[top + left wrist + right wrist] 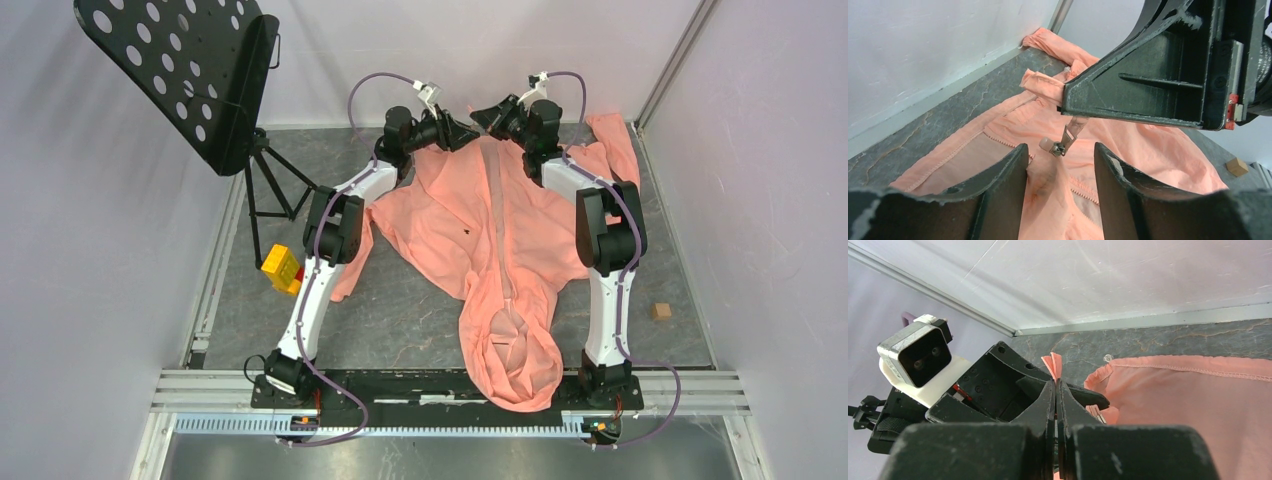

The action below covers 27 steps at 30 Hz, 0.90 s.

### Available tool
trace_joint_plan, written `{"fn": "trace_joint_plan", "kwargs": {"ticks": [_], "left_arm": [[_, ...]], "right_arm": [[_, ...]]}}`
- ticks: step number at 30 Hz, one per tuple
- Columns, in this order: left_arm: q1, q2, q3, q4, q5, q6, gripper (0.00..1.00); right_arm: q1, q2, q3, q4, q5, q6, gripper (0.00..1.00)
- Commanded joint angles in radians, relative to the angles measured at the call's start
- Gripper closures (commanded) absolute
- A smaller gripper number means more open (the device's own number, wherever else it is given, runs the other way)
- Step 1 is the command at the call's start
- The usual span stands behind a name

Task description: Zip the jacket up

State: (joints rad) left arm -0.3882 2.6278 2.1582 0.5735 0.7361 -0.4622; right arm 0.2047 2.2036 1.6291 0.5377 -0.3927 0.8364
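Observation:
The salmon-pink jacket (pixel 440 215) lies flat, hood (pixel 515 355) toward the arm bases and hem at the far wall. A paler zipper strip (pixel 497 200) runs down its middle, with a small dark mark (pixel 464 231) beside it. My left gripper (pixel 463 130) is open at the hem. In the left wrist view its fingers (pixel 1008 175) straddle a fabric ridge just below the metal zipper slider (pixel 1057 148). My right gripper (pixel 483 118) is shut on the pink fabric strip on the zipper slider's pull tab (pixel 1052 365). The slider's pull tab (pixel 1074 129) rises to its tips.
A black perforated music stand (pixel 180 75) stands at the far left. A yellow block (pixel 281 267) lies by the left arm. A small wooden cube (pixel 660 311) sits at the right. The back wall is just behind both grippers. One sleeve (pixel 615 140) lies in the far right corner.

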Motion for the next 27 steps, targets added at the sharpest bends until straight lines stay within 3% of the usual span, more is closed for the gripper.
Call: {"fn": "trace_joint_plan", "kwargs": {"ticks": [1,20,27], "left_arm": [[0.005,-0.070,0.015,0.071,0.005,-0.063,0.44],[0.005,-0.083,0.002,0.078,-0.027,-0.065,0.66],[0.004,-0.089,-0.006,0.077,-0.039,-0.066,0.61]], "right_arm": [[0.001,-0.052,0.002,0.047,-0.015,0.009,1.00],[0.003,-0.053,0.001,0.047,-0.015,0.012,1.00],[0.005,-0.054,0.002,0.047,-0.014,0.012,1.00]]}}
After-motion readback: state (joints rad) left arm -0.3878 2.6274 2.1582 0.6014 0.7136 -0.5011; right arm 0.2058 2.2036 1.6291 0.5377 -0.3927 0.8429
